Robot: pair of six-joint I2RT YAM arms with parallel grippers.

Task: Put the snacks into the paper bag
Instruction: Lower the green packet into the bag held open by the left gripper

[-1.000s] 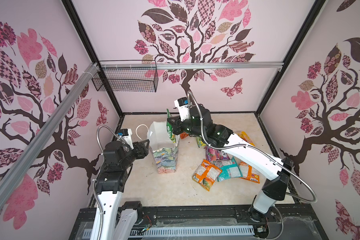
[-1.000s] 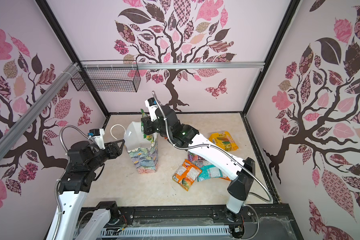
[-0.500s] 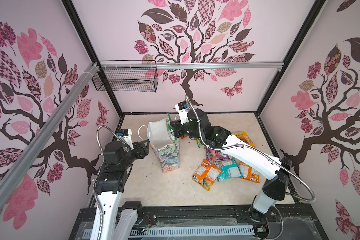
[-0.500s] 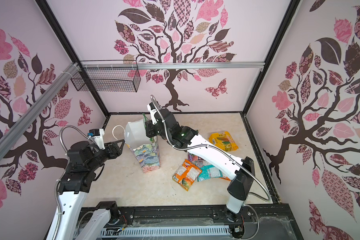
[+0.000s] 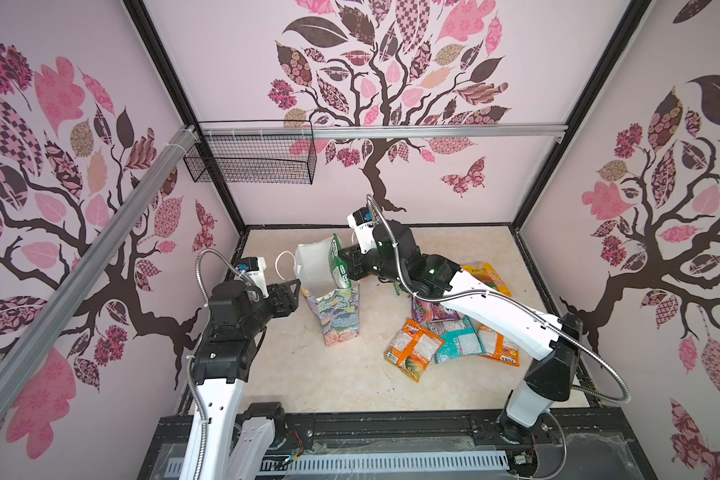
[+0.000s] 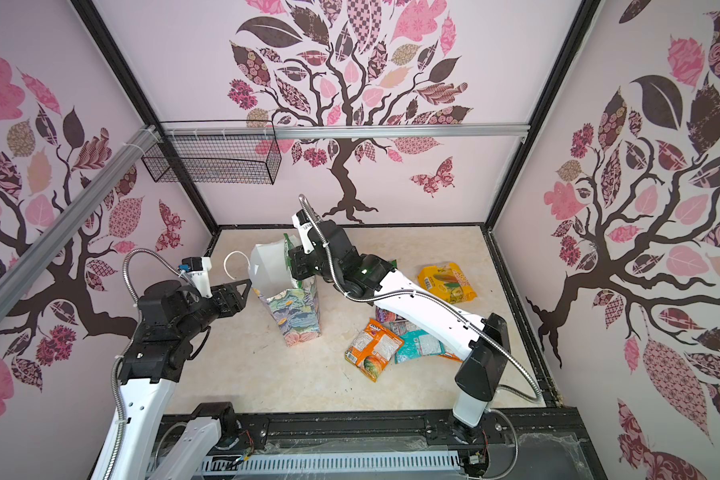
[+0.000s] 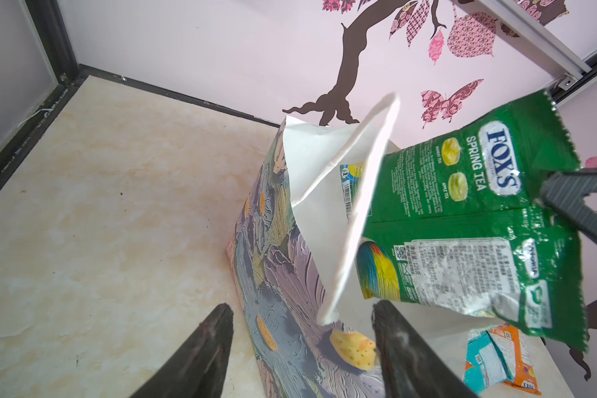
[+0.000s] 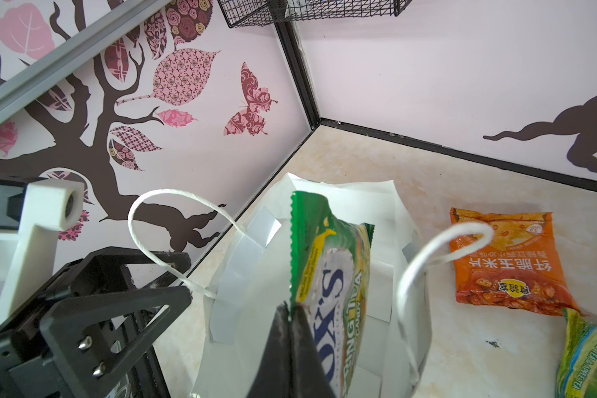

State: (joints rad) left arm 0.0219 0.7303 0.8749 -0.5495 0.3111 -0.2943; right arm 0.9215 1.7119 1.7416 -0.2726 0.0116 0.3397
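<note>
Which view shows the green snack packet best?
Left wrist view: the green packet faces the camera, lettering readable. Right wrist view shows it foreshortened in the right claw over the paper bag; both top views show only a narrow green strip.

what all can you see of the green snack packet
The green packet is flat, crinkly glossy plastic with zigzag-cut ends, lettered FOX'S SPRING TEA, with candy pictures and a white label panel. The right gripper, shut, pinches one edge and holds it in the air at the open mouth of the paper bag, one end past its white rim.
</note>
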